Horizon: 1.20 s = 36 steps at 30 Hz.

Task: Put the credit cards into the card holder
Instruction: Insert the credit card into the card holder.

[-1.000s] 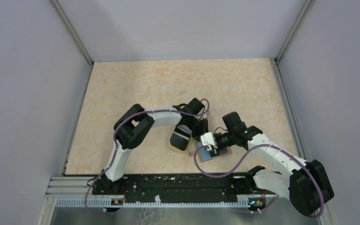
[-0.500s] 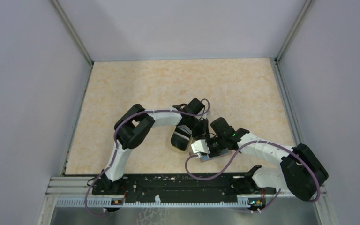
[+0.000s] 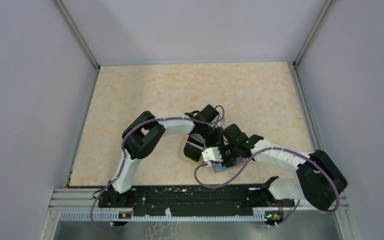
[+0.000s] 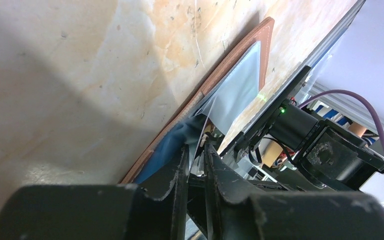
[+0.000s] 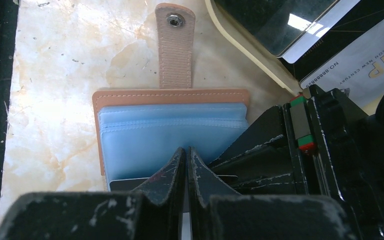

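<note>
The card holder (image 5: 130,96) lies open on the table, light blue sleeves up, tab (image 5: 175,45) pointing left. My right gripper (image 5: 186,150) is shut on a dark credit card (image 5: 127,184) whose front edge sits at the mouth of a sleeve. My left gripper (image 4: 196,145) is pinched on a thin sleeve at the card holder's (image 4: 240,50) corner. In the top view both grippers, left (image 3: 213,146) and right (image 3: 224,159), meet over the holder (image 3: 221,168). More credit cards, one dark (image 5: 280,20) and one white (image 5: 360,60), lie in the oval dish.
The oval tan-rimmed dish (image 5: 250,50) sits right beside the holder, partly under my left arm in the top view (image 3: 189,152). The black rail at the table's near edge (image 3: 190,192) lies close in front of the holder.
My right gripper has moved left with the card, up against my left gripper over the holder. My left arm has barely moved.
</note>
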Available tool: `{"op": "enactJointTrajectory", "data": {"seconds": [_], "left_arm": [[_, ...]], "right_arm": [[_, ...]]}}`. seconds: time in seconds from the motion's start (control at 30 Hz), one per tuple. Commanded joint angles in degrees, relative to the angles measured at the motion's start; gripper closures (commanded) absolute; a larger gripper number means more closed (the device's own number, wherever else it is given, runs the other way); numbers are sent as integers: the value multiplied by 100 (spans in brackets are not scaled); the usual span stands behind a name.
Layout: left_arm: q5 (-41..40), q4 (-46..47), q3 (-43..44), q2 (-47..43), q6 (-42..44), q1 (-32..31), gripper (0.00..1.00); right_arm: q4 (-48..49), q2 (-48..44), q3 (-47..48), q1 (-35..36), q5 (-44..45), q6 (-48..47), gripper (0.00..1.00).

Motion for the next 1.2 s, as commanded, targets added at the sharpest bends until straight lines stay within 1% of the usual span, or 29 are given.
{"op": "enactJointTrajectory", "data": {"seconds": [0.0,0.37,0.57,0.8,1.17], "left_arm": [[-339,-606,-113,401,64,-21,76],[-392,-745,-57,358,145,-23,63],[-400,-736,-42,336,149,-26,62],[-447,-784,-32,276,190,-17,61],[-498,-763,-33,123,197,-10,61]], "right_arm": [[-315,41,220,31,369,-65,96],[-581,83,358,31,589,-12,97],[-783,131,435,31,851,-53,97],[-1016,280,528,32,1363,-198,96],[-1119,381,649,31,1748,-99,94]]}}
